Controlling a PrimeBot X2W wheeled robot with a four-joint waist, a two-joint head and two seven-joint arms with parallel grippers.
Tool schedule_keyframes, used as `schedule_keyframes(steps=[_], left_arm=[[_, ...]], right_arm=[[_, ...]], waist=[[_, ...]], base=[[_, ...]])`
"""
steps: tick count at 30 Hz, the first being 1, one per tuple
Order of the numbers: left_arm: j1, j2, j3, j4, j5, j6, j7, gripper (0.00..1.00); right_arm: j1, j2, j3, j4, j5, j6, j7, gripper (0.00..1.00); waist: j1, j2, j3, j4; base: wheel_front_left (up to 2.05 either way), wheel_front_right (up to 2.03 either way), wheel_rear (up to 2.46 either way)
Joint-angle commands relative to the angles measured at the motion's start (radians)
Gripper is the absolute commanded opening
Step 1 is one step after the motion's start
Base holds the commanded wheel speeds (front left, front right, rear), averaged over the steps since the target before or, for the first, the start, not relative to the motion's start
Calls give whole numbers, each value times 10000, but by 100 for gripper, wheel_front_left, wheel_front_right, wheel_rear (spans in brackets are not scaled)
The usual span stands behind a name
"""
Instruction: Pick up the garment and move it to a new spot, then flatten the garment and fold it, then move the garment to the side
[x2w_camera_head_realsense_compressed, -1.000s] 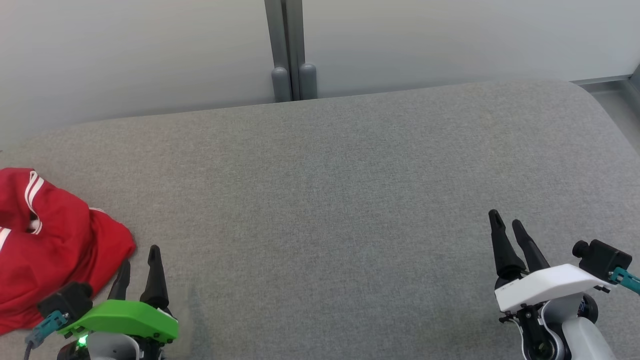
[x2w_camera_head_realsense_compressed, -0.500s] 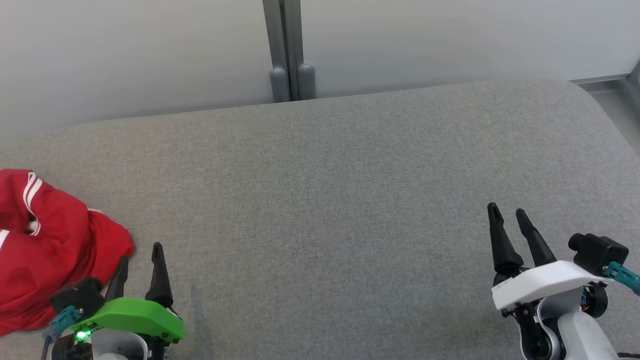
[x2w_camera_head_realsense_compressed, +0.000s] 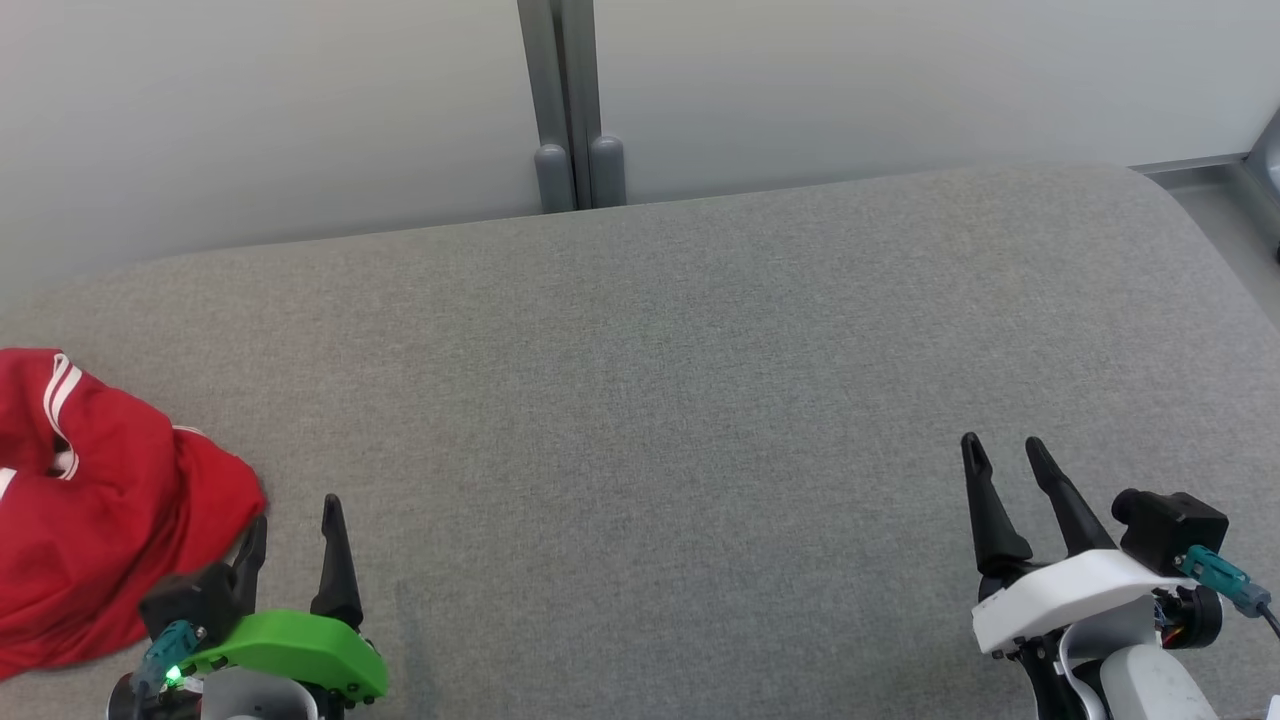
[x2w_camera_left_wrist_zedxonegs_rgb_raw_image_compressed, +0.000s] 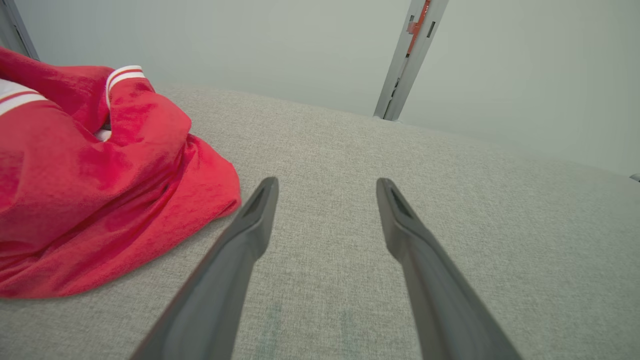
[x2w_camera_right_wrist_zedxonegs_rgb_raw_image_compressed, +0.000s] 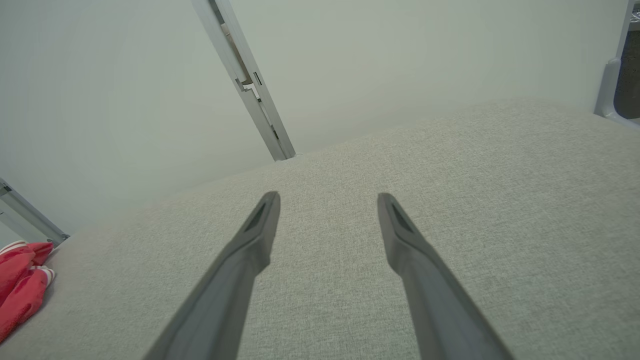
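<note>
The garment (x2w_camera_head_realsense_compressed: 95, 510) is red with white stripes and lies crumpled at the far left of the grey cushioned surface (x2w_camera_head_realsense_compressed: 650, 380). It also shows as a heap (x2w_camera_left_wrist_zedxonegs_rgb_raw_image_compressed: 95, 190) in the left wrist view and as a small patch (x2w_camera_right_wrist_zedxonegs_rgb_raw_image_compressed: 20, 285) in the right wrist view. My left gripper (x2w_camera_head_realsense_compressed: 295, 515), under a green cover, stands open just right of the garment's edge, its fingers (x2w_camera_left_wrist_zedxonegs_rgb_raw_image_compressed: 250, 230) apart over bare fabric and holding nothing. At the lower right my right gripper (x2w_camera_head_realsense_compressed: 1000, 450), under a white cover, is open and empty, far from the garment.
A pale wall (x2w_camera_head_realsense_compressed: 900, 80) with a grey vertical post (x2w_camera_head_realsense_compressed: 570, 100) runs along the surface's far edge. The surface rounds off at the far right corner, beside a grey ledge (x2w_camera_head_realsense_compressed: 1220, 190).
The whole head view has shifted, so the camera moved. Both grippers sit a little lower in the picture, still open. The garment lies as before.
</note>
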Motion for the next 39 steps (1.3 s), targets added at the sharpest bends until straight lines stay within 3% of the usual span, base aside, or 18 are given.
schedule_keyframes(steps=[1, 19, 30, 39], left_arm=[[43, -8, 49, -31, 252, 13, -100, 100], [205, -202, 497, 388, 1849, -177, -500, 100], [280, -283, 1085, 704, 2661, -268, -713, 100], [550, -228, 2176, 1012, 3088, -378, -876, 100]], right_arm=[[11, -52, -31, -48, -244, 2, -93, 100], [-44, -67, 82, 315, -1761, 3, -496, 100], [-137, -74, 583, 518, -2541, 3, -713, 100], [-468, -83, 1311, 778, -3120, 1, -874, 100]], waist=[[0, 0, -12, -4], [0, 0, 74, 216], [0, 0, 306, 1810], [0, 0, 543, 3166]], base=[[0, 0, 0], [0, 0, 0], [0, 0, 0], [0, 0, 0]])
